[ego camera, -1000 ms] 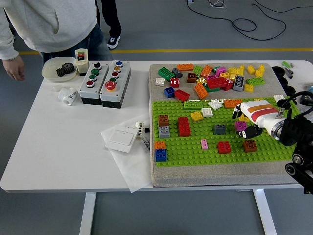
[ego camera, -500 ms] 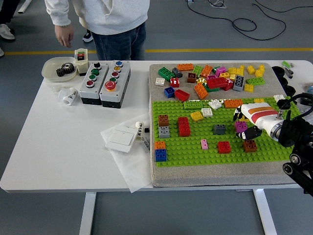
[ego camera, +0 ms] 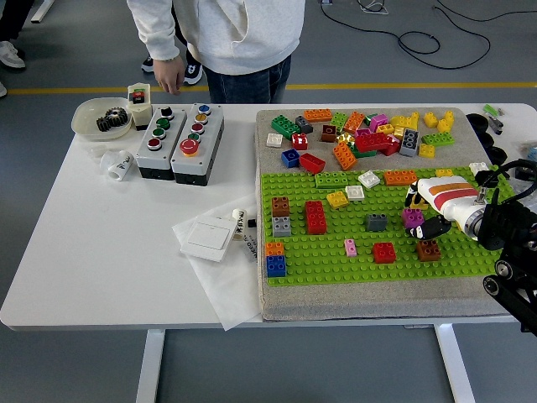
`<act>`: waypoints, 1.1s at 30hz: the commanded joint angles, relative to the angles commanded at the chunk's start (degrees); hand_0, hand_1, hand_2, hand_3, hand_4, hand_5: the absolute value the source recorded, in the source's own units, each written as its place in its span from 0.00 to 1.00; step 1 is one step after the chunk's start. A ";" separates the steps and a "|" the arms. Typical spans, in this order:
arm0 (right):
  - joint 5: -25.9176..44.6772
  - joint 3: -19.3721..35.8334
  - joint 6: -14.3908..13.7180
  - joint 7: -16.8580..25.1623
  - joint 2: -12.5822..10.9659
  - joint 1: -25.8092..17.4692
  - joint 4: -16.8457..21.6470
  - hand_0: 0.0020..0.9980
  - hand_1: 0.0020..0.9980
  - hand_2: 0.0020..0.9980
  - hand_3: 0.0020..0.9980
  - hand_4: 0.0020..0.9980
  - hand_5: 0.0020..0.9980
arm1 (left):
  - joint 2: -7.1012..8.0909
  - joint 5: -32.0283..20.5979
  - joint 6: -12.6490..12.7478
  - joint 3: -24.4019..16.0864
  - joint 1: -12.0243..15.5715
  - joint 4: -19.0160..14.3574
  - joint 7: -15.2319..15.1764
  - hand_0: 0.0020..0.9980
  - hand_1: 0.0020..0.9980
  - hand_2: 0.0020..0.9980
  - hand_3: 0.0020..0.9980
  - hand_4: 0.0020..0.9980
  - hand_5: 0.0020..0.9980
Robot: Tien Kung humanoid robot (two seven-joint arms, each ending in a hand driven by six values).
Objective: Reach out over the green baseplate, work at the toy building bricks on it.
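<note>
The green baseplate (ego camera: 336, 243) lies on a grey mat at the right of the table. Bricks stand on it: a red one (ego camera: 315, 217), a brown-on-grey stack (ego camera: 281, 217), an orange-on-blue stack (ego camera: 275, 259), a dark grey one (ego camera: 377, 222), a second red one (ego camera: 385, 252) and a brown one (ego camera: 429, 249). My right hand (ego camera: 419, 214) reaches in from the right edge, low over the plate. Its black fingers (ego camera: 409, 198) and thumb close around a magenta brick (ego camera: 412, 217) that sits on the plate. My left hand is out of view.
Several loose bricks (ego camera: 369, 134) are piled on the mat behind the plate. Left of the mat are two button boxes (ego camera: 180, 141), a bowl of gears (ego camera: 101, 117), a white switch (ego camera: 208, 238) on paper and a small white part (ego camera: 117, 164). A person (ego camera: 226, 34) stands at the far edge, one hand (ego camera: 172, 82) hanging.
The person has walked to the right along the far side of the table. My right hand has stayed at the magenta brick, shifting only slightly.
</note>
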 joint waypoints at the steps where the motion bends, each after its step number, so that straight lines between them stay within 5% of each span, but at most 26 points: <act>1: 0.02 0.02 0.09 0.05 0.05 0.03 -0.25 0.58 0.59 0.62 0.59 0.89 0.26 | 0.00 0.03 0.00 0.00 -0.01 0.00 0.00 0.72 0.74 0.79 0.62 0.67 0.63; 14: 0.16 0.51 -0.64 0.89 -0.31 0.00 -0.08 0.47 0.45 0.50 0.48 0.80 0.27 | 0.01 0.41 -0.01 -0.37 -0.06 0.09 -0.05 0.72 0.74 0.79 0.62 0.66 0.64; 33: 0.97 0.96 0.55 1.66 -0.50 -0.03 -0.32 0.43 0.43 0.49 0.47 0.79 0.29 | 0.02 0.83 -0.02 -0.83 -0.17 0.10 -0.11 0.72 0.74 0.79 0.62 0.66 0.64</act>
